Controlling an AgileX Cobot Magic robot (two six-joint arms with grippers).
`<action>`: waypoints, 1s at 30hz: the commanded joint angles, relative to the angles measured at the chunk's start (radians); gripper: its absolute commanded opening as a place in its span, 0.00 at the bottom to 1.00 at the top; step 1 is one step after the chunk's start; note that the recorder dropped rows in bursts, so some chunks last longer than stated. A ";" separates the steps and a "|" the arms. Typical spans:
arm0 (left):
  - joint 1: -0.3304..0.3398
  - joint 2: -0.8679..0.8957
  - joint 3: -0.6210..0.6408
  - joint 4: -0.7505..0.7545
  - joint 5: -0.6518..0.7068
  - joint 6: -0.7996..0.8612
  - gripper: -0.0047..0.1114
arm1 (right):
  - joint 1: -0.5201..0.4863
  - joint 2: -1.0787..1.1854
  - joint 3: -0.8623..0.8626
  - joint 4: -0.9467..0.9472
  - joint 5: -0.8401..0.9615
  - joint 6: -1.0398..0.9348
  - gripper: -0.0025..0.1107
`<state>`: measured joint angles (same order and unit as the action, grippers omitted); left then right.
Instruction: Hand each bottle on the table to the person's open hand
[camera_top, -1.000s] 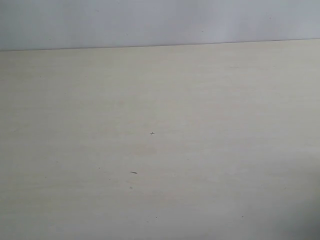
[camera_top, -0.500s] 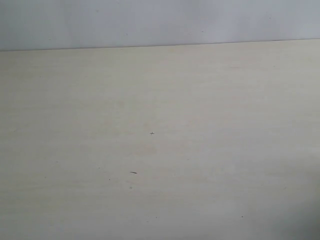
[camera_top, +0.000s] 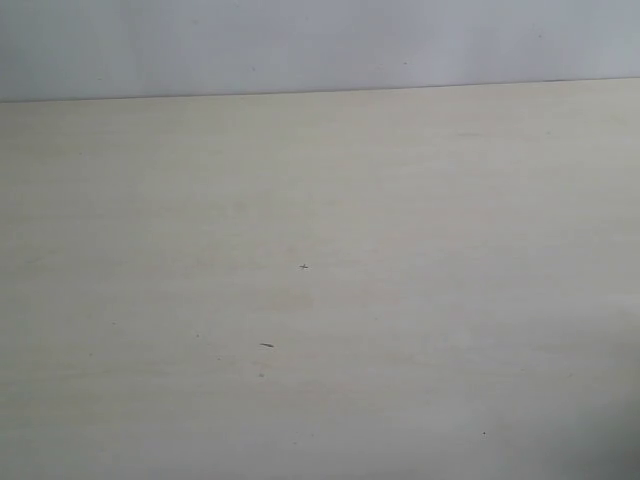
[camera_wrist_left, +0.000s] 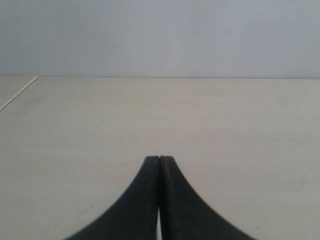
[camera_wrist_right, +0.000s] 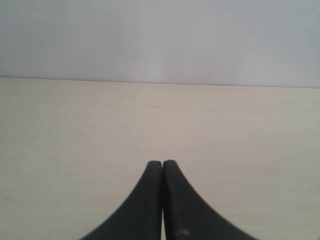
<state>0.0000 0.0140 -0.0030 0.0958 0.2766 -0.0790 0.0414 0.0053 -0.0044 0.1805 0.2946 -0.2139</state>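
Table (camera_top: 420, 220) spreads below and ahead of left pincer (camera_wrist_left: 159, 159) and right pincer (camera_wrist_right: 162, 163), both closed tight.

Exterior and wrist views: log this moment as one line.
left pincer: shut, empty | right pincer: shut, empty | table: tiny dark specks | bottles: none in view | person's hand: not in view
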 joint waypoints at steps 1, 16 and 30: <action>0.002 -0.014 0.003 0.003 0.051 -0.022 0.04 | -0.006 -0.005 0.004 0.002 -0.006 0.001 0.02; -0.001 -0.014 0.003 0.006 0.051 -0.053 0.04 | -0.006 -0.005 0.004 0.002 -0.006 0.001 0.02; 0.001 -0.014 0.003 0.006 0.051 -0.053 0.04 | -0.006 -0.005 0.004 0.002 -0.006 0.001 0.02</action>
<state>0.0000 0.0068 -0.0030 0.0997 0.3313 -0.1228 0.0414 0.0053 -0.0044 0.1805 0.2946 -0.2139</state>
